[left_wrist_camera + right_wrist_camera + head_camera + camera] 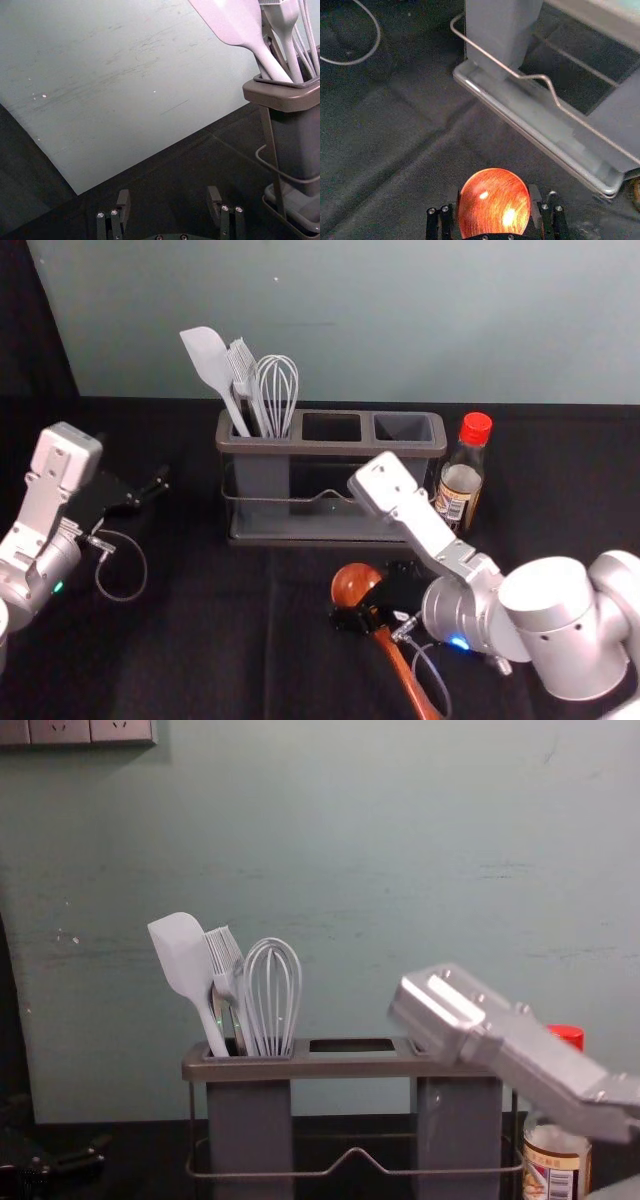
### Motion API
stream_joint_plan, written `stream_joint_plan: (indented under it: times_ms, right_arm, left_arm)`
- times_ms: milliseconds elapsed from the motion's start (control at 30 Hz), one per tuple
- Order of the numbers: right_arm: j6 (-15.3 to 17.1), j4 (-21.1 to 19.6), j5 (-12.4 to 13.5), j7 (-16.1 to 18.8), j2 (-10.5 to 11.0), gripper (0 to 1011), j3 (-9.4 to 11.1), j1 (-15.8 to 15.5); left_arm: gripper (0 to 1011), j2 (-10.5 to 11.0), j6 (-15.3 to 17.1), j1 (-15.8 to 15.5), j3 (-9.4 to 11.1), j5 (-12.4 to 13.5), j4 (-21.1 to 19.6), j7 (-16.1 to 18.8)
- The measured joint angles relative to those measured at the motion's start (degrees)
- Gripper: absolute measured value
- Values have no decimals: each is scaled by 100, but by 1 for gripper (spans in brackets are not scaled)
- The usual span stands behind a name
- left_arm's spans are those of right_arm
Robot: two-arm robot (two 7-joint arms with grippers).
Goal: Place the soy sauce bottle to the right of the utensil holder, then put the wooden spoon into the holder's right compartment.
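Black cloth-covered table (200,660), grey plastic utensil holder (330,449) standing at the back. Its right compartment (403,427) looks empty, so the spoon step is open; I read it as the one in hand, at pickup.

Right gripper (494,197) is low in front of the holder, fingers on either side of the spoon's bowl, touching it. Can't tell if the grip is firm. Left gripper (168,197) is idle off the holder's left side, fingers wide apart, nothing between.

Reddish-brown wooden spoon (405,672) lies in front of the holder, handle towards the near edge. Next: lift, turn handle down, bring over the right compartment.

Clear glass soy sauce bottle with red cap (461,480) is upright just right of the holder, placement looks done. Knock risk on the way in. White spatula (208,358), brush (243,365) and whisk (277,385) fill the left compartment, out of the path. Thin metal front rail (355,1152) could snag the handle.
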Motion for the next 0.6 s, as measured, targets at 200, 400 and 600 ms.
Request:
stream_joint_plan:
  times_ms: [200, 400, 600]
  right_arm:
    - [-106, -520, -11, 132, 192, 840, 169, -196]
    - [-532, -1032, 8, 219, 439, 840, 456, -526]
    - [-1262, -1477, 13, 162, 715, 840, 829, -1000]
  left_arm:
    - [1005, 0, 0, 0, 0, 0, 0, 0]
    - [1005, 0, 0, 0, 0, 0, 0, 0]
    - [1005, 0, 0, 0, 0, 0, 0, 0]
